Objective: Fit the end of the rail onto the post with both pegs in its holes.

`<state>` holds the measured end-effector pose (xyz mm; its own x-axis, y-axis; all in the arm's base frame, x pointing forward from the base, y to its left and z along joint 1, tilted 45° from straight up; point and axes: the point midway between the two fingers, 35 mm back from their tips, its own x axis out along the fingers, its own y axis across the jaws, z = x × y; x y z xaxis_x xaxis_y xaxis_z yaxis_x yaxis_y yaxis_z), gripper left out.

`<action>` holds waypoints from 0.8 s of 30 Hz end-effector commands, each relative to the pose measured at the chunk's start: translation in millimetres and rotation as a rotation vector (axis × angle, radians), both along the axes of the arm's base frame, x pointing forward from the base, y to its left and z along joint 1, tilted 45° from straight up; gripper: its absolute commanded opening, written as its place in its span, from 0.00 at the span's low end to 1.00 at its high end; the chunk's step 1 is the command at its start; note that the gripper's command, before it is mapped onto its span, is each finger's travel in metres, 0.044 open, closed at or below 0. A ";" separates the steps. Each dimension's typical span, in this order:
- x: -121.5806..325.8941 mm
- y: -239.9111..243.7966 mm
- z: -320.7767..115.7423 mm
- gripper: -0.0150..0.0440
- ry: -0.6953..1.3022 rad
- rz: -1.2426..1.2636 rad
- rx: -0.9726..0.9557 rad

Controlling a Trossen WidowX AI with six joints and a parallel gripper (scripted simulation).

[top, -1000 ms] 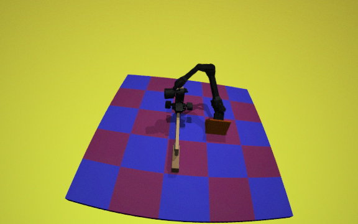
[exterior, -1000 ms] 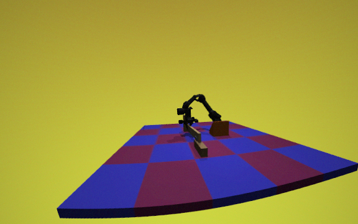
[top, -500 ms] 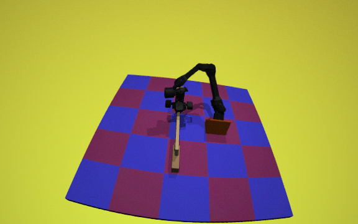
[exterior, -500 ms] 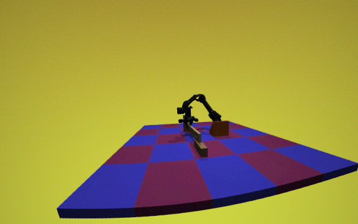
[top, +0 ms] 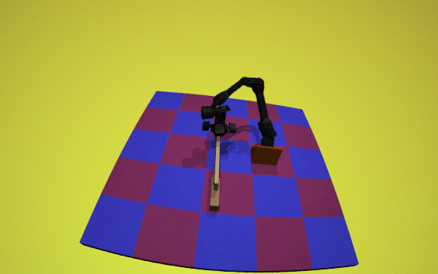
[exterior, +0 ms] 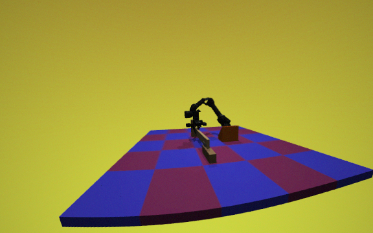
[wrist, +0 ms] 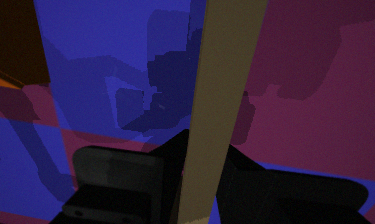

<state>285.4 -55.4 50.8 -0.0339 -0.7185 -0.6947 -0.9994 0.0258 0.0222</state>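
The long tan rail (top: 217, 160) (exterior: 203, 137) (wrist: 223, 90) runs from the low footboard block (top: 214, 200) (exterior: 211, 156) to my gripper (top: 219, 135) (exterior: 195, 127) (wrist: 198, 135). The gripper is shut on the rail close to its near end, with one finger on each side. The rail's far end sits at the bracket on the block. Its gripped part appears held above the table. The wooden post (exterior: 192, 132) shows only as a sliver behind the gripper in the exterior view. The pegs, the holes and any contact between rail and post are hidden.
An orange-brown panel (top: 266, 155) (exterior: 230, 133) (wrist: 18, 40) stands beside the rail, in front of the arm's base. The arm arches over from behind the panel to the rail. Everything stands on a blue and maroon checkered table (top: 169, 243) (exterior: 180, 191).
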 end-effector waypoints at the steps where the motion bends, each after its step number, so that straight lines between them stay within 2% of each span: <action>1: 3.7 6.9 3.6 0.25 -0.012 0.008 0.014; 24: 2.4 3.7 0.5 0.25 -0.012 0.008 0.013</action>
<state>287.2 -53.2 52.1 -0.0279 -0.7118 -0.7018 -0.9996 0.0233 0.0161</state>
